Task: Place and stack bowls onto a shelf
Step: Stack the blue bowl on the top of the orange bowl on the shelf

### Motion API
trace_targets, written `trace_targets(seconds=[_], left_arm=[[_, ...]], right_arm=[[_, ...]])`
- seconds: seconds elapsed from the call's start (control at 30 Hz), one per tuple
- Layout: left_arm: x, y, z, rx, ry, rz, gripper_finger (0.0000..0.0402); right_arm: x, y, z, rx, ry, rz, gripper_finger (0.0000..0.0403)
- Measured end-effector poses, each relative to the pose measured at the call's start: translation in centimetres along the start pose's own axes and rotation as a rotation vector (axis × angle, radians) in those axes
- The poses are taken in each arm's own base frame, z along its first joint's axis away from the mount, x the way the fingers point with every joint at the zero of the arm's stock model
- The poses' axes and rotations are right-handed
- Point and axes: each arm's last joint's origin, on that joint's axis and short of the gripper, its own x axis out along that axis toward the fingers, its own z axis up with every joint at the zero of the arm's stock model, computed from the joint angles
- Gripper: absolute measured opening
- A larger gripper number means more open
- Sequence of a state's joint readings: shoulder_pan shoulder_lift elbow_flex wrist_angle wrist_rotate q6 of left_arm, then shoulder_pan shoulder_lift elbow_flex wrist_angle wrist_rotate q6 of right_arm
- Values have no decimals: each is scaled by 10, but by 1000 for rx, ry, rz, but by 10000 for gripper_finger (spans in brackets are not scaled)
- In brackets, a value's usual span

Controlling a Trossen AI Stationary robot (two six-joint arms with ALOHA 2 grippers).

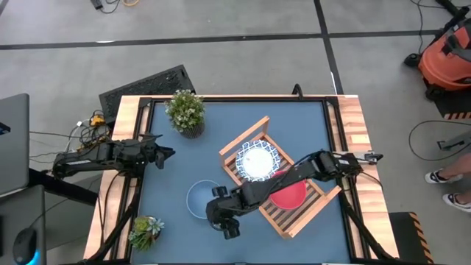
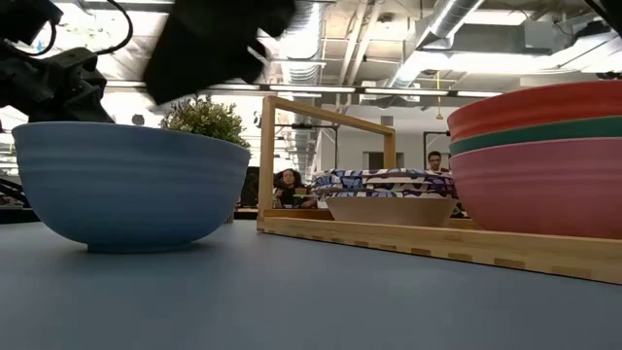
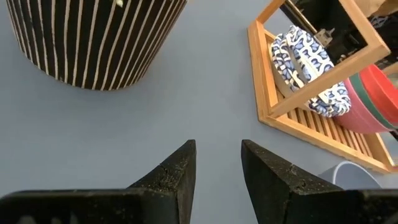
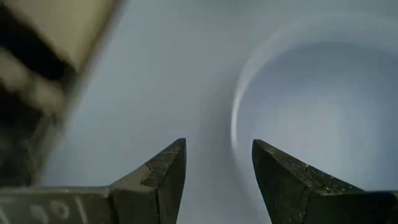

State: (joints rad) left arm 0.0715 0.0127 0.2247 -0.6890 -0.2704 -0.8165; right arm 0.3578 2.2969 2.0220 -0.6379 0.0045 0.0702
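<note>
A light blue bowl [image 1: 199, 199] stands upright on the blue table, near the middle front; it also shows in the low view [image 2: 126, 185]. My right gripper [image 1: 222, 217] hovers open above the bowl's rim [image 4: 235, 124], pointing down, with the rim below the gap between its fingers. The light-wood shelf [image 1: 309, 213] holds white bowls with blue patterns [image 1: 257, 160] and a stack of red, green and pink bowls [image 2: 544, 156]. My left gripper [image 1: 165, 153] waits open at the table's left side, above the table.
A potted plant in a striped pot [image 1: 185, 112] stands at the far left, close in front of my left gripper [image 3: 217, 155]. A small plant [image 1: 145, 230] stands at the near left corner. People show in the room behind the table [image 2: 288, 185].
</note>
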Motion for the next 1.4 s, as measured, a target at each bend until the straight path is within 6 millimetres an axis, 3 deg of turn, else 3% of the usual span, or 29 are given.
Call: trace_targets(seconds=[0.17, 0.37, 0.57, 0.83, 0.97, 1.1, 1.23, 1.4], left_arm=[[0, 0, 0, 2, -2, 6, 112], [1, 1, -1, 3, 3, 15, 112], [1, 0, 0, 1, 2, 8, 112], [1, 0, 0, 0, 4, 10, 112], [1, 0, -1, -1, 8, 6, 112], [1, 0, -1, -1, 9, 5, 112], [1, 0, -1, -1, 9, 5, 112], [1, 0, 0, -2, 9, 3, 112]], right_arm=[[14, -4, -9, 17, 54, 22, 210], [15, -10, -8, 19, 48, 13, 192], [15, -10, -10, 15, 70, 25, 139], [15, -13, -10, 47, 71, 37, 33], [11, -15, -7, 106, 49, 33, 25], [-9, -15, 6, 111, -11, 13, 25], [-59, -12, 25, 149, -85, -105, 25], [-114, -8, 15, 314, -7, -343, 25]])
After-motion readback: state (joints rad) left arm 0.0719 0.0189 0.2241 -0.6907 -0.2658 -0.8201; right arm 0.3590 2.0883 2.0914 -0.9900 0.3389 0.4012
